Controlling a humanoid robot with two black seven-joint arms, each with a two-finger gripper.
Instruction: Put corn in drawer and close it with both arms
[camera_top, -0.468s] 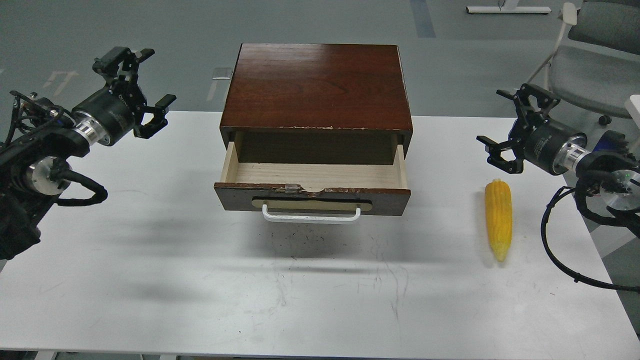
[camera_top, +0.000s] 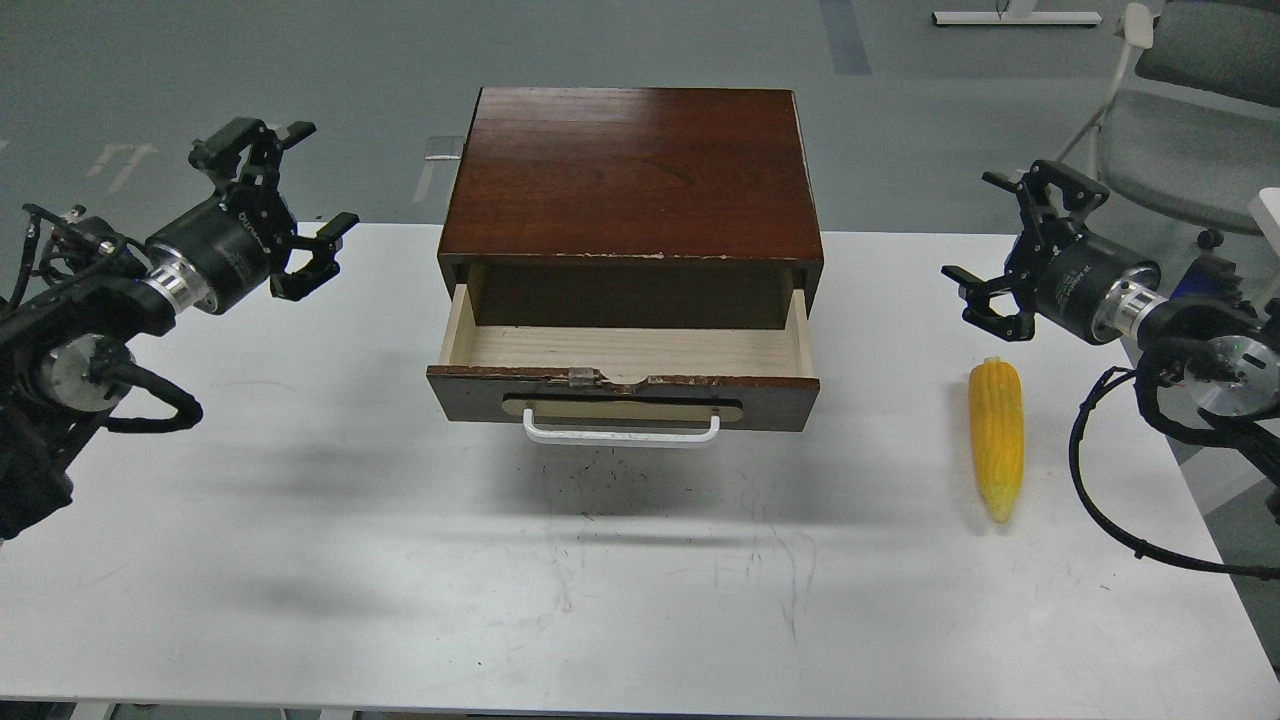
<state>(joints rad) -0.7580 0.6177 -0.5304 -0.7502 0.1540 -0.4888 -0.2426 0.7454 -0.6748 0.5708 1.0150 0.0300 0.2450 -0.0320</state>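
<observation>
The corn (camera_top: 997, 438) lies on the white table at the right, its pointed tip toward me. The drawer (camera_top: 622, 378) stands pulled open in the brown cabinet (camera_top: 628, 170), its pale wood interior empty and its white bar handle (camera_top: 621, 431) facing me. My right gripper (camera_top: 985, 232) is open and empty, in the air just behind and above the corn's blunt end. My left gripper (camera_top: 315, 175) is open and empty, in the air left of the cabinet over the table's back left edge.
The white table (camera_top: 400, 560) has scuff marks in front of the drawer. A grey chair (camera_top: 1180, 90) stands behind the table at the back right. Loose black cables (camera_top: 1110, 510) hang from my right arm beside the corn.
</observation>
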